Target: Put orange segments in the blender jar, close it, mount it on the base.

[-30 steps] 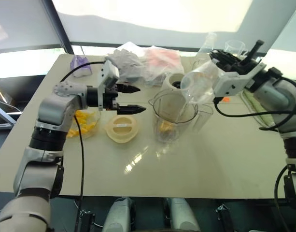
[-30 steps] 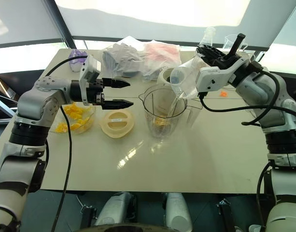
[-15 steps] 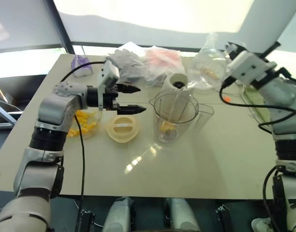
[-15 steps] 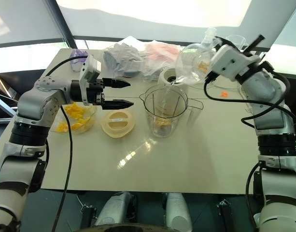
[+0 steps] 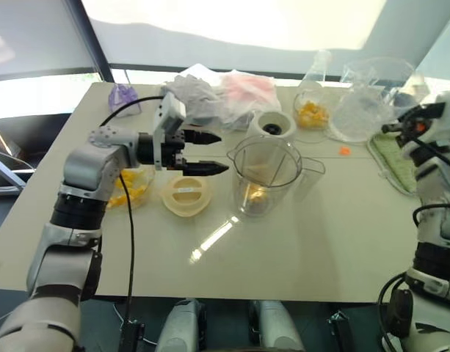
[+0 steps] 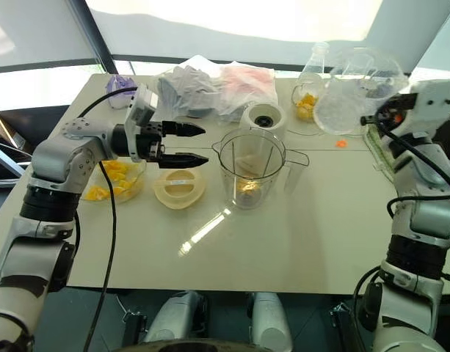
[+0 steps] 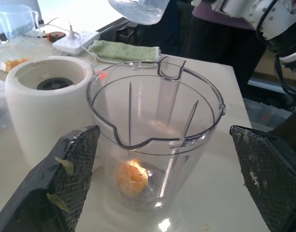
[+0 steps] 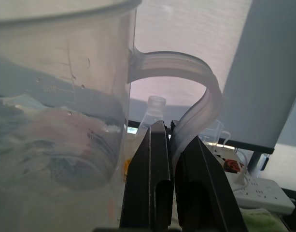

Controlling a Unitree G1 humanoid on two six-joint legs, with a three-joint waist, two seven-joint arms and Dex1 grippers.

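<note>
- Blender jar [image 5: 266, 176], clear ribbed plastic, stands just beyond the wide-spread left gripper [image 5: 210, 152], one orange segment [image 7: 131, 177] inside.
- Right gripper [image 8: 173, 159] is clamped on the clear beaker's [image 6: 357, 88] handle, now swung away from above the jar.

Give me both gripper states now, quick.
Left gripper: open, holding nothing.
Right gripper: closed on the handle of a clear measuring pitcher.
</note>
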